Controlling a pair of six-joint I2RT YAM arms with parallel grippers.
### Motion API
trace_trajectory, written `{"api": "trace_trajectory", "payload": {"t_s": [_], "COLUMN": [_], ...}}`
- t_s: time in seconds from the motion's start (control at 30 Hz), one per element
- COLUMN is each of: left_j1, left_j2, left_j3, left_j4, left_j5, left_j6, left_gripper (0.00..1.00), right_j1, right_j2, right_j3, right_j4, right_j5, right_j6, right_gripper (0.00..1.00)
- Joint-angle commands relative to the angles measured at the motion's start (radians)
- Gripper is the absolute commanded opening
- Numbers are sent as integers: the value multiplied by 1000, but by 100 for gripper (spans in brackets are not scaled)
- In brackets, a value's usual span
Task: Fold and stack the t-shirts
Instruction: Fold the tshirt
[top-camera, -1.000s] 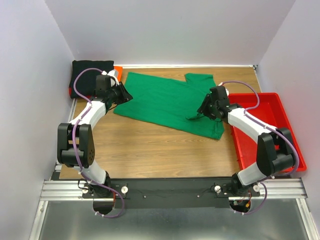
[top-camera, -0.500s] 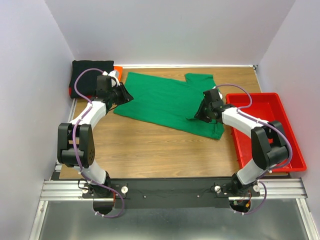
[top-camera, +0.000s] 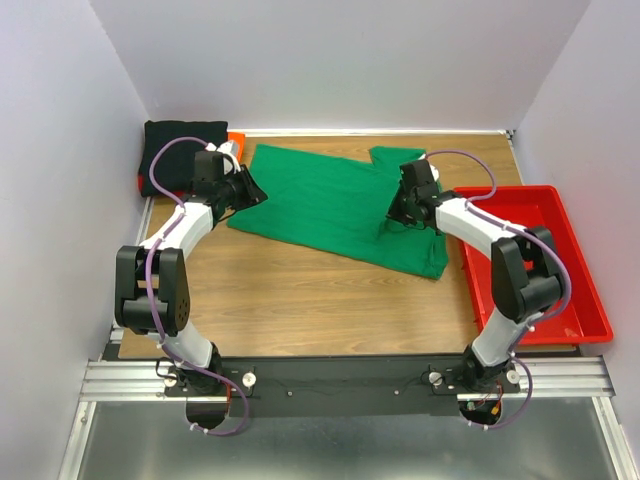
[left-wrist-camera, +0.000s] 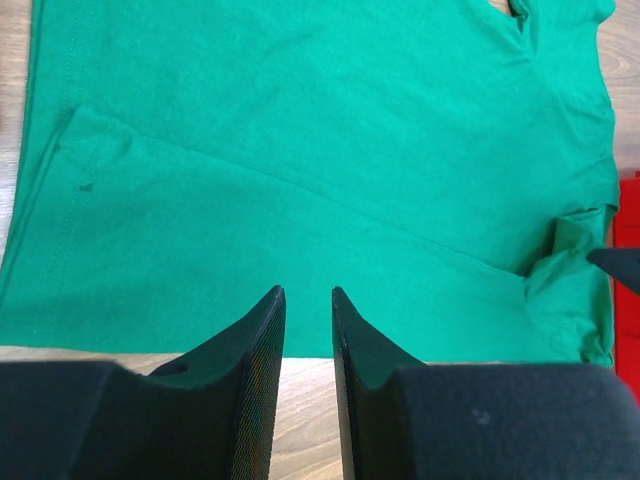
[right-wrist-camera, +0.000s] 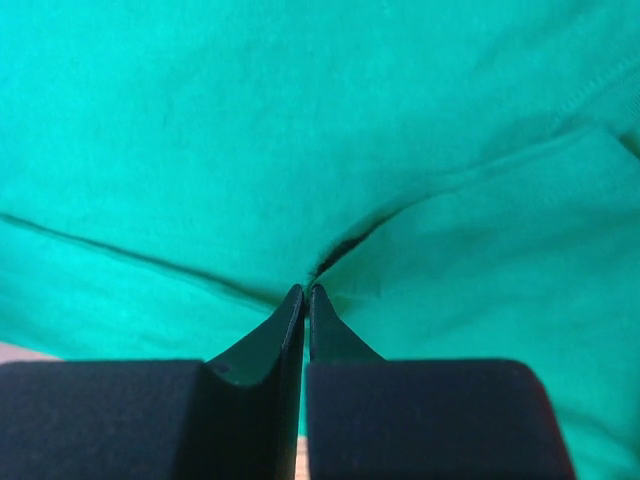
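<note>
The bright green t-shirt lies spread on the wooden table, with a sleeve fold near its right side. My right gripper is shut on a pinch of this green cloth, which puckers into creases at the fingertips; in the top view this gripper is over the shirt's right part. At the shirt's left edge my left gripper stands open, bare wood showing between its fingers. A folded black t-shirt sits in the back left corner on an orange-red layer.
A rigid red plastic tray stands at the right edge of the table, beside the right arm. White walls close in the back and both sides. Bare wood stretches between the green shirt and the arm bases.
My right gripper has slid up and left over the green shirt and its jaws have closed on the cloth. The left arm and gripper have not moved.
</note>
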Motion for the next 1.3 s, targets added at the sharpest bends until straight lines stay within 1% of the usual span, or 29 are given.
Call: {"api": "trace_trajectory", "payload": {"t_s": [0.0,0.27,0.37,0.47,0.5,0.57,0.6,0.7,0.73,0.83,0.87,1.0,1.13,1.27], "left_j1": [-9,-27,-29,-29,-27,-27,-26,-23,-20,-18,-20,-26,-37,-50], "left_j2": [-19,-17,-17,-20,-23,-31,-39,-48,-45,-21,-13,35,119,188], "left_j3": [-12,-26,-37,-49,-60,-74,-89,-104,-104,-79,-72,-45,-19,0], "left_j4": [15,15,12,2,0,-1,-1,6,6,8,8,3,11,23], "left_j5": [16,-7,-25,-60,-82,-103,-123,-158,-166,-166,-174,-236,-289,-342], "left_j6": [20,8,-12,-40,-49,-70,-90,-127,-135,-158,-167,-202,-239,-270], "left_gripper": [33,33,33,34,35,37,38,39,39,39,38,38,38,38], "right_j1": [3,4,4,4,3,4,4,4,3,4,4,4,12,47], "right_j2": [66,135,164,175,178,181,178,149,111,45,-2,-90,-98,-63], "right_j3": [60,106,115,109,107,112,115,107,90,45,29,-42,-97,-126], "right_j4": [1,12,33,79,102,113,115,113,113,112,113,101,89,84], "right_j5": [37,74,69,32,25,6,5,17,23,49,51,14,-40,-28], "right_j6": [-35,-72,-90,-109,-113,-118,-121,-126,-126,-123,-120,-100,-84,-78], "right_gripper": [10,10,12,25,35,46,55,62,64,65,65,66,67,67]}}
